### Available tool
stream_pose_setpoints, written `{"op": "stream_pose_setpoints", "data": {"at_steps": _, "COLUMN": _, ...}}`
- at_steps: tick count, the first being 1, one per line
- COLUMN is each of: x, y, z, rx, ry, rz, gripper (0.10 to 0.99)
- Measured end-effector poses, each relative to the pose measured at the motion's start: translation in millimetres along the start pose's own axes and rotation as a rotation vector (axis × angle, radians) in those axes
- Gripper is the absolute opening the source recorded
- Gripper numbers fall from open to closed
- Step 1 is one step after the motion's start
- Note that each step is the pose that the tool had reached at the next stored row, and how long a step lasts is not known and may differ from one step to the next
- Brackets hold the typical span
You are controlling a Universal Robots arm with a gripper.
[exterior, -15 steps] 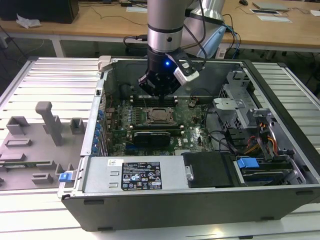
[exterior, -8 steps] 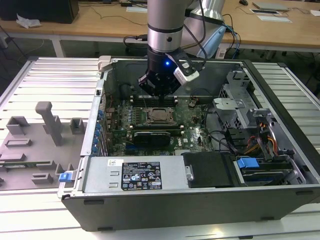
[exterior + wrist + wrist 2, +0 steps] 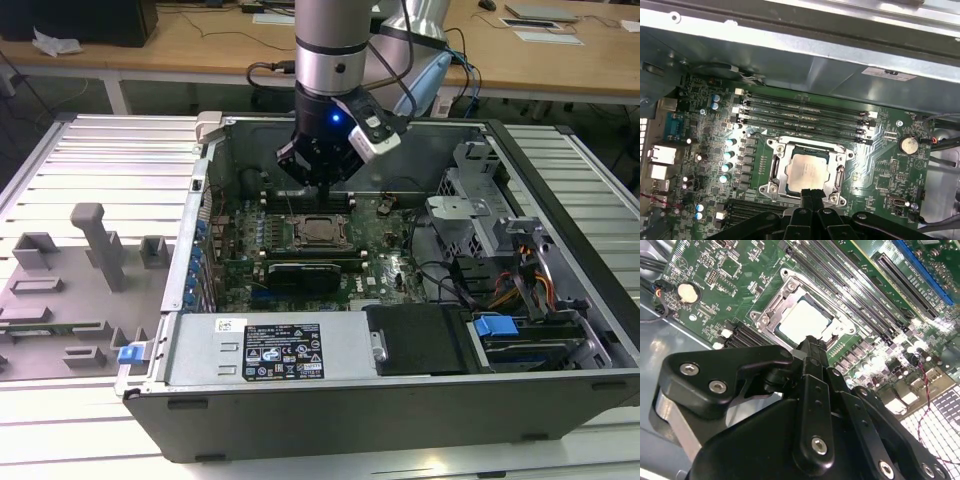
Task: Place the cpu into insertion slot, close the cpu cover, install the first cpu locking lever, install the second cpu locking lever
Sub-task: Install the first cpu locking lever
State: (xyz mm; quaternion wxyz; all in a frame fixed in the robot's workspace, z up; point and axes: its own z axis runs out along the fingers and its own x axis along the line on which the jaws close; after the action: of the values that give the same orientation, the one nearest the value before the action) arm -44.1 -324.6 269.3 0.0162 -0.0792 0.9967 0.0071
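Second wrist view: the gripper point(image 3: 810, 344) body blocks much of the frame and hides the near edge of the slot. The fingers point(image 3: 812, 370) are pressed together, clenched with no gap and nothing held. The tip sits at the edge of the slot; I cannot tell whether it touches or hangs just above.

First wrist view: the same tip shows whole low in the frame and overlaps the slot point(image 3: 807, 149) rim. The cpu point(image 3: 807, 172) lies flat in the slot, silver top up and apart from the fingers. The cover point(image 3: 776, 170) looks to be down around it, with the cpu showing through the window. Whether the locking levers are latched is hard to make out, as thin metal blends with the frame. The memory slots point(image 3: 805, 112) run just beside the slot on the board point(image 3: 880, 170). A round battery point(image 3: 908, 145) is further out, and the case wall point(image 3: 840, 65) stands behind the memory slots.

Exterior view: the arm point(image 3: 335, 50) comes down into the open case point(image 3: 400, 400). The gripper is dark against the board there, and its fingers are too dim to read. The cpu sits mid-board, just below the gripper in the picture. The case lies on a ribbed metal table point(image 3: 100, 160). Grey fixtures point(image 3: 100, 240) stand on the table at the exterior view's left, well apart from the case interior. The exterior view's lower edge cuts off the table.
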Motion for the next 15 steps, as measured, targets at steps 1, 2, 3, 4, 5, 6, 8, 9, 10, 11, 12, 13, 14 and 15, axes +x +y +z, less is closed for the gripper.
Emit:
{"op": "stream_pose_setpoints", "data": {"at_steps": 1, "x": 0.0, "y": 0.0, "z": -0.1, "rx": 0.000, "ry": 0.0001, "rz": 0.000, "gripper": 0.106}}
{"op": "stream_pose_setpoints", "data": {"at_steps": 2, "x": 0.0, "y": 0.0, "z": -0.2, "rx": 0.000, "ry": 0.0001, "rz": 0.000, "gripper": 0.106}}
{"op": "stream_pose_setpoints", "data": {"at_steps": 3, "x": 0.3, "y": 0.0, "z": -0.2, "rx": 0.000, "ry": 0.0002, "rz": 0.000, "gripper": 0.106}}
{"op": "stream_pose_setpoints", "data": {"at_steps": 4, "x": 1.4, "y": 0.2, "z": -0.3, "rx": 0.000, "ry": 0.0002, "rz": 0.000, "gripper": 0.106}}
{"op": "stream_pose_setpoints", "data": {"at_steps": 5, "x": 2.9, "y": 0.4, "z": -0.4, "rx": 0.000, "ry": 0.0002, "rz": 0.000, "gripper": 0.106}}
{"op": "stream_pose_setpoints", "data": {"at_steps": 6, "x": 5.2, "y": 0.8, "z": -0.4, "rx": 0.000, "ry": 0.0001, "rz": 0.000, "gripper": 0.106}}
{"op": "stream_pose_setpoints", "data": {"at_steps": 8, "x": 8.5, "y": 1.3, "z": -0.5, "rx": 0.000, "ry": 0.0000, "rz": 0.000, "gripper": 0.106}}
{"op": "stream_pose_setpoints", "data": {"at_steps": 9, "x": 9.7, "y": 1.6, "z": -0.5, "rx": 0.000, "ry": 0.0001, "rz": 0.000, "gripper": 0.106}}
{"op": "stream_pose_setpoints", "data": {"at_steps": 10, "x": 10.7, "y": 1.7, "z": -0.6, "rx": 0.000, "ry": 0.0001, "rz": 0.000, "gripper": 0.106}}
{"op": "stream_pose_setpoints", "data": {"at_steps": 11, "x": 11.6, "y": 1.8, "z": -0.6, "rx": 0.000, "ry": 0.0001, "rz": 0.000, "gripper": 0.106}}
{"op": "stream_pose_setpoints", "data": {"at_steps": 12, "x": 12.4, "y": 2.0, "z": -0.6, "rx": 0.000, "ry": 0.0001, "rz": 0.000, "gripper": 0.106}}
{"op": "stream_pose_setpoints", "data": {"at_steps": 13, "x": 13.5, "y": 2.2, "z": -0.6, "rx": 0.000, "ry": 0.0001, "rz": 0.000, "gripper": 0.106}}
{"op": "stream_pose_setpoints", "data": {"at_steps": 14, "x": 14.1, "y": 2.3, "z": -0.7, "rx": 0.000, "ry": 0.0001, "rz": 0.000, "gripper": 0.106}}
{"op": "stream_pose_setpoints", "data": {"at_steps": 15, "x": 14.8, "y": 2.4, "z": -0.7, "rx": 0.000, "ry": 0.0001, "rz": 0.000, "gripper": 0.106}}
